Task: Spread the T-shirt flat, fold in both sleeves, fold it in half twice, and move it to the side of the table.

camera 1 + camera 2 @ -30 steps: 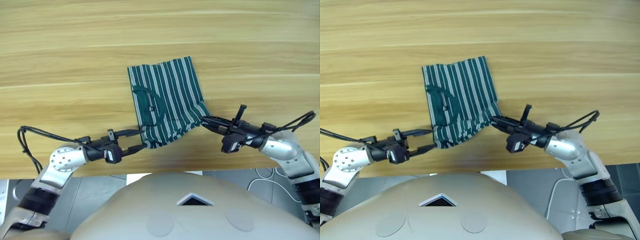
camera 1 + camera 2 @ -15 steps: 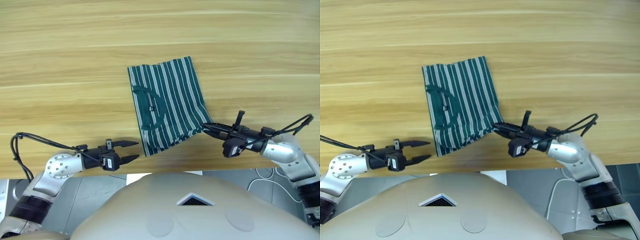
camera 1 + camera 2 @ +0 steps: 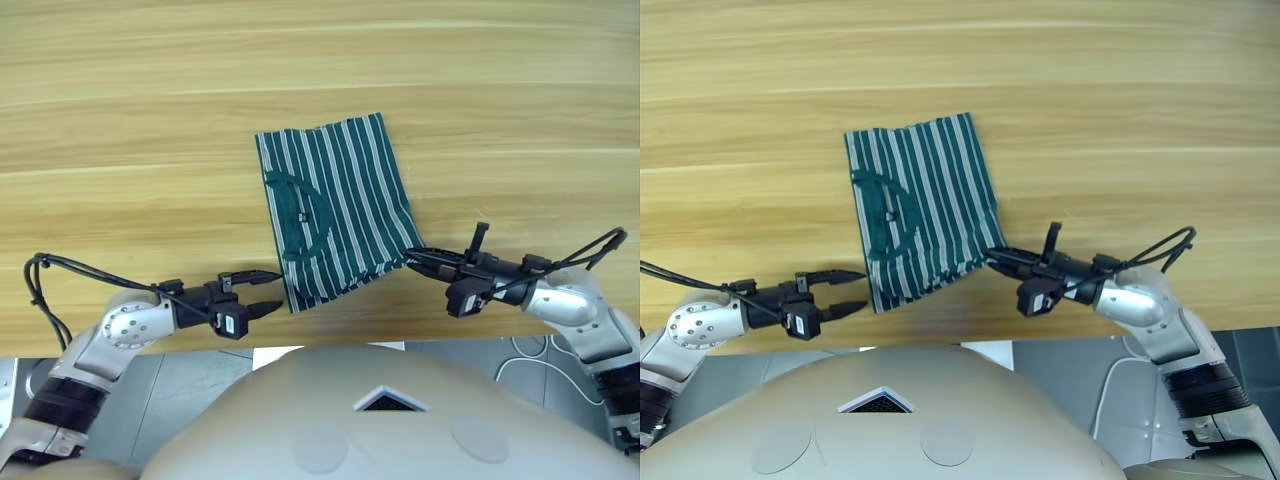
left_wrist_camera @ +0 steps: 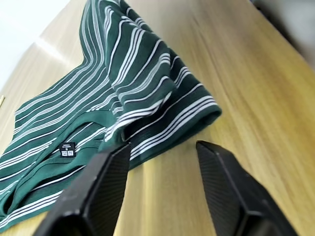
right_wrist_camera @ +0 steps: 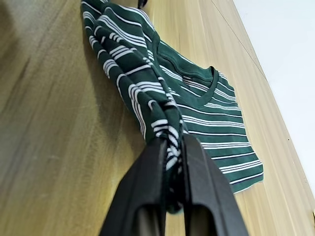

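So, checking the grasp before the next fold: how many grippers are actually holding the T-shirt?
1. The right gripper is shut on the T-shirt's near right corner. The left gripper sits open beside the near left corner, gripping nothing.

Soft striped knit cloth T-shirt (image 3: 335, 208), smooth satin wood-grain table (image 3: 150, 120), matt black plastic jaws

A dark green fabric T-shirt (image 3: 335, 205), striped lengthwise in thin white lines, is seen folded into a narrow, roughly rectangular stack and laid on the light wooden table (image 3: 120, 100), close to its near edge. The round neckline with a small label is turned upward on the robot's left half of the stack. The near right corner is gathered into a bunch and pinched between the closed fingers of the right gripper (image 3: 412, 254).
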`<state>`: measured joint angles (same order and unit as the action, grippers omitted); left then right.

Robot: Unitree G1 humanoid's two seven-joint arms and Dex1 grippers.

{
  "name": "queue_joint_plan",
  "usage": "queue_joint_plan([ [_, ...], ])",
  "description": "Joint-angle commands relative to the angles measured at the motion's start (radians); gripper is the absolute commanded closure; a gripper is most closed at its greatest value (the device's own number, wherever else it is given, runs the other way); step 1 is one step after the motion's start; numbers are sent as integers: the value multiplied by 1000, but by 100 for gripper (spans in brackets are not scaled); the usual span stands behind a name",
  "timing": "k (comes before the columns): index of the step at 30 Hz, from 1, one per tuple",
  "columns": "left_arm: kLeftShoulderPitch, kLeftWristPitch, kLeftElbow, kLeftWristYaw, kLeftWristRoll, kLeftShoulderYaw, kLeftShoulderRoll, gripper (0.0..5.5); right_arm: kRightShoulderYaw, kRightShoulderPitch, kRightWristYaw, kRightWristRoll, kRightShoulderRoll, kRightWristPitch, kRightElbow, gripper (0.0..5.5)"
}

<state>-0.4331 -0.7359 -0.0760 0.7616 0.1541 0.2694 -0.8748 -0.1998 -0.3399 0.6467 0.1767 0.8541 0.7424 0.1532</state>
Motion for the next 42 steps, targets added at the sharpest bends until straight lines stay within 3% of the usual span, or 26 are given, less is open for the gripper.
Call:
queue_joint_plan([
  [1,-9,39,25,12,50,24,-10,240,9,20,16,-15,16,7,-4,528],
  [8,-26,40,-8,21,52,37,-31,153,6,23,22,-16,12,17,-13,528],
  [32,204,-26,147,-33,231,194,23,153,-22,55,13,-1,-27,26,-44,528],
  [42,219,-60,191,-40,216,229,23,322,-25,60,12,-3,-27,21,-41,528],
])
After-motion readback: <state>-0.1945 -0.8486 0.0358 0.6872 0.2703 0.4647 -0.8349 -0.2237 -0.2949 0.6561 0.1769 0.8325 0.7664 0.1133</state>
